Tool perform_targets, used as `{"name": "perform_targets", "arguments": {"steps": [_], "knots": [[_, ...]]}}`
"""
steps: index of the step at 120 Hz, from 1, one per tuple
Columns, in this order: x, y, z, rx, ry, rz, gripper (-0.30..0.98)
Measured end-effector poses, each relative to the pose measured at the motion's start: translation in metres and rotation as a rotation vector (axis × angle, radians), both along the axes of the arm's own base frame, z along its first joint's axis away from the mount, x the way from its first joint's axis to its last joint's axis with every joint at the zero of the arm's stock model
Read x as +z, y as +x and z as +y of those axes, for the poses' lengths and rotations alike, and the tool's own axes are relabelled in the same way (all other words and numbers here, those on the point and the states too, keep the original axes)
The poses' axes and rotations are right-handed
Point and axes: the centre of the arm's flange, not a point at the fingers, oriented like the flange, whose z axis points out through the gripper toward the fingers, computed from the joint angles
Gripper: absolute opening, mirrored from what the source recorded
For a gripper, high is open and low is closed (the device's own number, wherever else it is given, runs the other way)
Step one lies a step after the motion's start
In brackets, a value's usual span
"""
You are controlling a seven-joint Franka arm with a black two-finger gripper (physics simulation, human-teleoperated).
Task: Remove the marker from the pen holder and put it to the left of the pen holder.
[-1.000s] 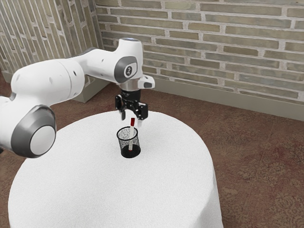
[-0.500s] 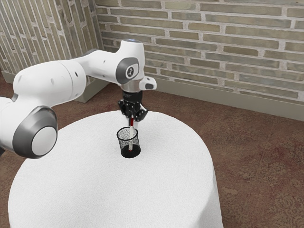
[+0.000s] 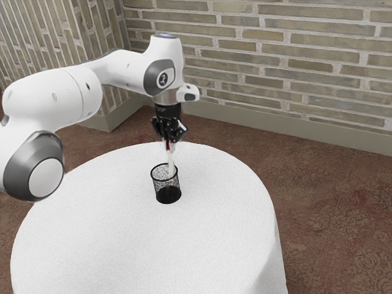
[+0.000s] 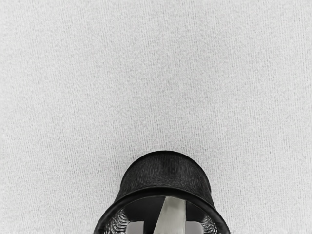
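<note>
Above the mesh pen holder, the gripper grips the white marker by its red end; the marker's lower part is inside the pen holder.

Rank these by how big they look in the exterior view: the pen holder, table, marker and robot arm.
From largest to smallest:
1. Table
2. Robot arm
3. Pen holder
4. Marker

Round white-covered table; black mesh pen holder upright on top, toward exterior view's far edge.
</note>
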Motion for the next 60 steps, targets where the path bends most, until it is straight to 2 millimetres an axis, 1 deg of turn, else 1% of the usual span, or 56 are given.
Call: {"name": "perform_targets", "arguments": {"steps": [4, 10, 20, 29, 35, 40, 44, 51, 55, 60], "knots": [[0.011, -0.003, 0.001, 0.0, 0.001, -0.012, -0.08], [0.034, -0.008, 0.004, 0.001, 0.004, -0.037, -0.09], [0.083, -0.02, 0.011, 0.005, 0.006, -0.096, -0.09], [0.123, -0.032, 0.026, 0.024, 0.015, -0.139, -0.09], [0.138, -0.039, 0.038, 0.04, 0.027, -0.147, -0.09], [0.14, -0.043, 0.046, 0.051, 0.04, -0.134, -0.09], [0.133, -0.045, 0.053, 0.059, 0.051, -0.11, -0.09], [0.11, -0.048, 0.064, 0.075, 0.066, -0.049, -0.09], [0.094, -0.049, 0.067, 0.078, 0.077, -0.01, -0.08], [0.08, -0.051, 0.07, 0.082, 0.088, 0.034, -0.08]]}}
